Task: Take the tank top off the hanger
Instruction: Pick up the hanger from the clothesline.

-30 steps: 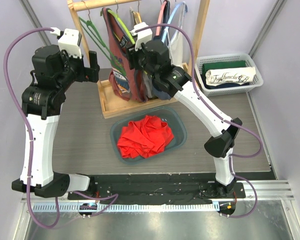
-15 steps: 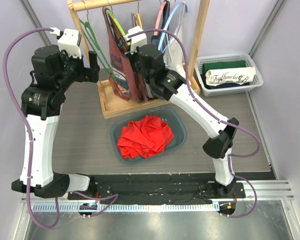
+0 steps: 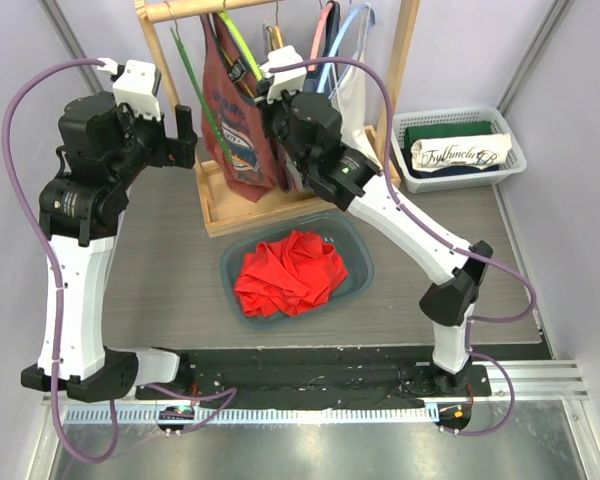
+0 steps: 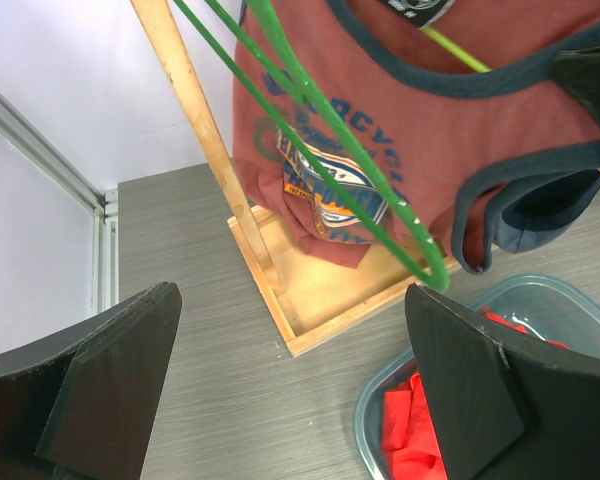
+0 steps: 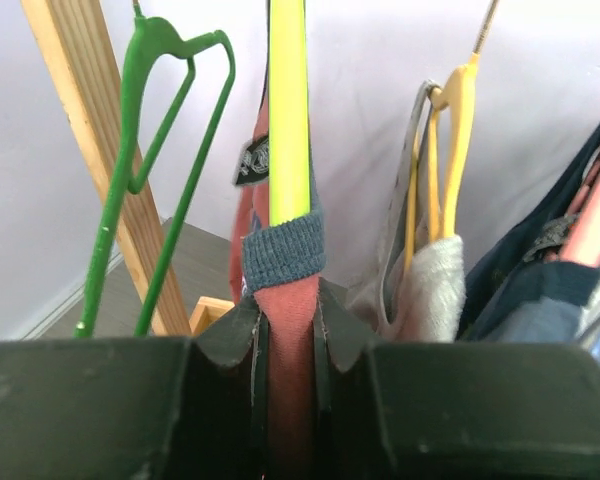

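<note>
Rust-red, navy-trimmed tank top (image 3: 242,125) with blue chest print, upright on a yellow-green hanger (image 5: 288,110) on the wooden rack (image 3: 404,55)

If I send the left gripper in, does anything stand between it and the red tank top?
Yes. An empty green hanger hangs between the open left gripper and the tank top, slanting across its front. The right gripper is shut on the top's strap.

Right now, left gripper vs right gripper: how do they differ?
Jaws: the left gripper stands wide open; the right gripper is shut on the strap of the red tank top.
Load: left gripper holds nothing; right gripper pinches fabric just below the yellow hanger.
Place: left gripper faces the empty green hanger; right gripper is in among the hung clothes.
Shared: both are up at the wooden rack.
</note>
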Available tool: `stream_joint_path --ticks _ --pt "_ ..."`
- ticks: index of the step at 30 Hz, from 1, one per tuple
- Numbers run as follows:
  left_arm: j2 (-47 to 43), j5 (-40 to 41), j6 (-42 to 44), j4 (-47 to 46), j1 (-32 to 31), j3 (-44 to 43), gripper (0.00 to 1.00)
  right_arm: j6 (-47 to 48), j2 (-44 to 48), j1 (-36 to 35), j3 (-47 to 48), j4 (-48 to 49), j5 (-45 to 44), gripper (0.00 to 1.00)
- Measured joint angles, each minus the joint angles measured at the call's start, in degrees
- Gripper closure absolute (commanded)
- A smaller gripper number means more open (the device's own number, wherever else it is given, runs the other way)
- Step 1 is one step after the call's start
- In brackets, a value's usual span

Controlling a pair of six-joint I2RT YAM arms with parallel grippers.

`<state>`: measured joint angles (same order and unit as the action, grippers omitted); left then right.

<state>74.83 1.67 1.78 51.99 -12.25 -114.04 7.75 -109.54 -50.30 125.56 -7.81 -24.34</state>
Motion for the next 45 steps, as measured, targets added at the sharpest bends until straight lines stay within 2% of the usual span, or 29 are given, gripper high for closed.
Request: stream_joint_path --ticks 9,14,27,35,45 --pt "-0.11 0.0 0.22 0.02 0.0 0.59 0.0 -0.87 4.22 -0.68 -8.33 4.57 -0.68 0.99" --pt "-0.11 0.0 0.2 0.02 0.0 0.59 0.0 -0.92 10.08 -2.47 -15.08 1.92 -0.07 0.99" --pt "1.14 -0.5 -1.09 0.09 0.0 0.46 0.0 -5.18 38.97 -3.74 -30.32 -12.66 10.47 0.99" --pt "2.19 -2.56 -1.84 0.11 0.0 -0.92 0.0 -5.86 50.49 -3.74 -30.25 -17.16 19.65 0.99" --pt "2.29 -3.34 -3.04 0.11 0.0 -1.03 0.0 -5.81 53.48 -3.74 -23.91 -15.8 26.47 0.99"
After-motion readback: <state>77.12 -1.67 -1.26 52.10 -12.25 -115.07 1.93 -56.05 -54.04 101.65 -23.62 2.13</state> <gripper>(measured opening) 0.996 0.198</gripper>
